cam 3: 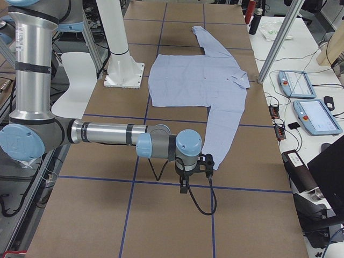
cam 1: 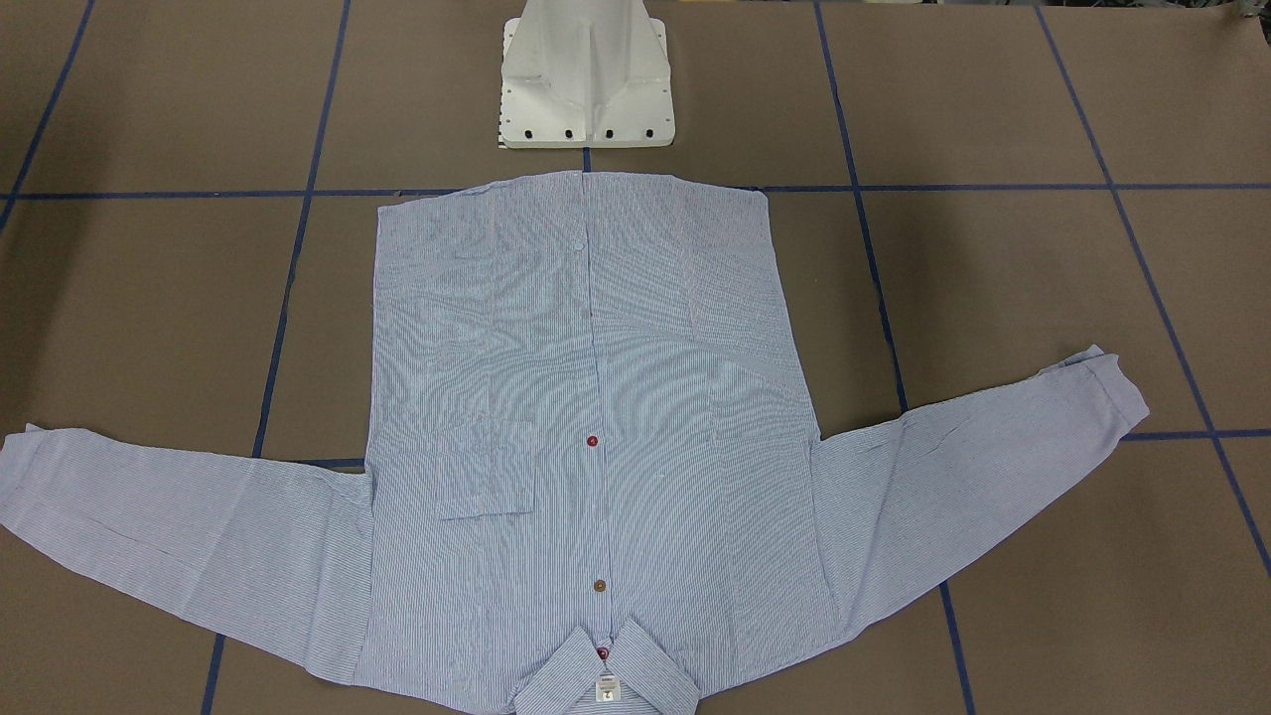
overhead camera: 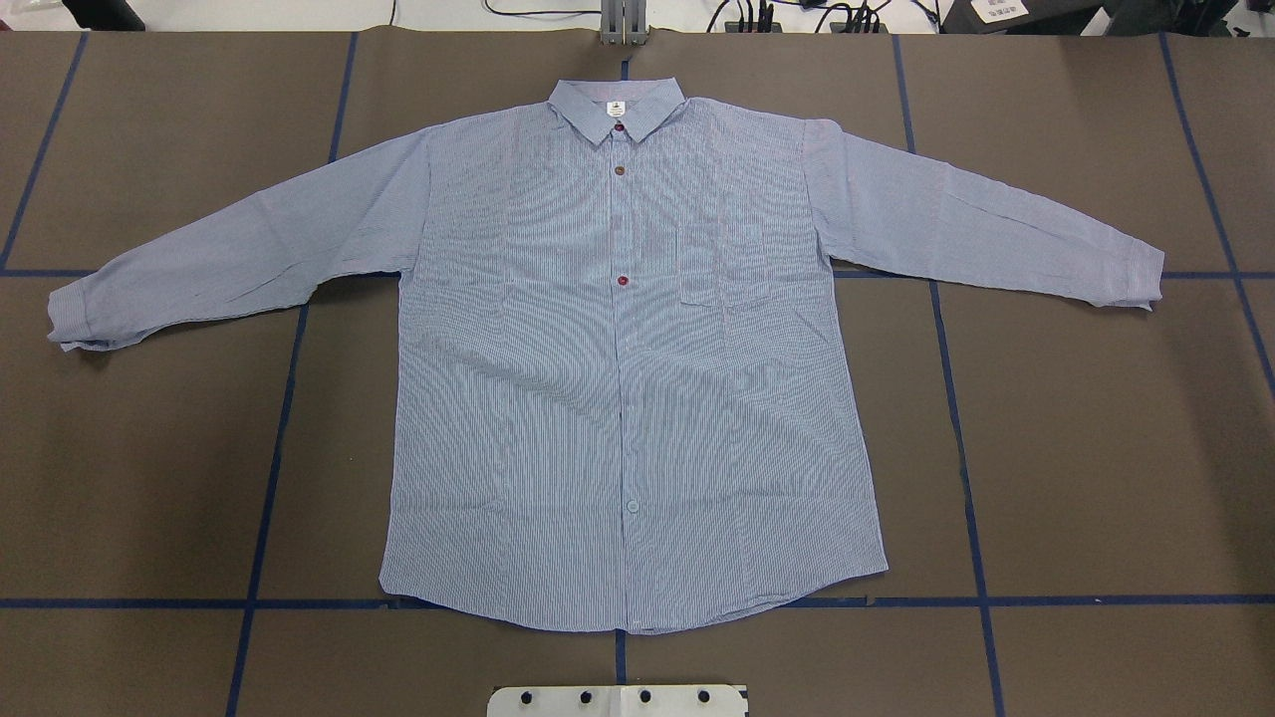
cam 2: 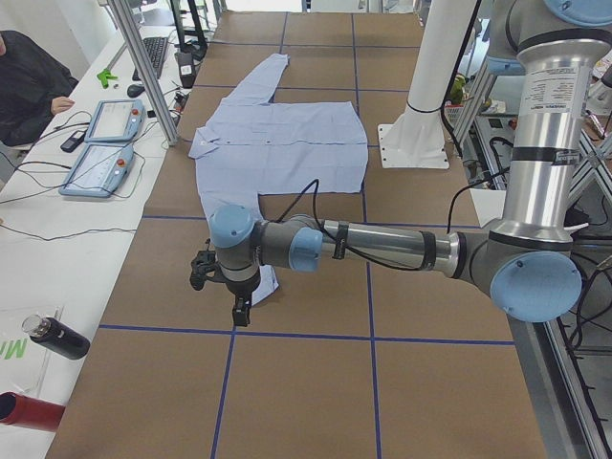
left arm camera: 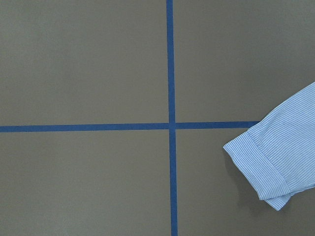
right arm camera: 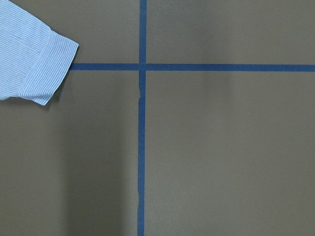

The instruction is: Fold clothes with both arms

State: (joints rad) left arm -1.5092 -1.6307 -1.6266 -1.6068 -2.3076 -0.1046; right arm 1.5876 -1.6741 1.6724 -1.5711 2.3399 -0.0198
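Observation:
The clothes are one light-blue striped shirt (overhead camera: 637, 378), lying flat and buttoned on the brown table, collar away from the robot and both sleeves spread sideways. It also shows front-on (cam 1: 596, 397). The near, left arm's gripper (cam 2: 248, 300) hangs over the end of the near sleeve, and whether it is open or shut I cannot tell. The right gripper (cam 3: 206, 163) hangs over the other sleeve's end, its state equally unclear. The left wrist view shows one cuff (left arm camera: 275, 157) at its right edge, and the right wrist view another cuff (right arm camera: 34, 64) at its upper left. No fingers show in either.
The white pedestal base (cam 1: 586, 89) stands just beyond the shirt's hem. Blue tape lines (overhead camera: 956, 418) grid the table. A side bench holds teach pendants (cam 2: 105, 143), bottles (cam 2: 57, 339) and cables, and a seated person (cam 2: 29, 76) is beside it.

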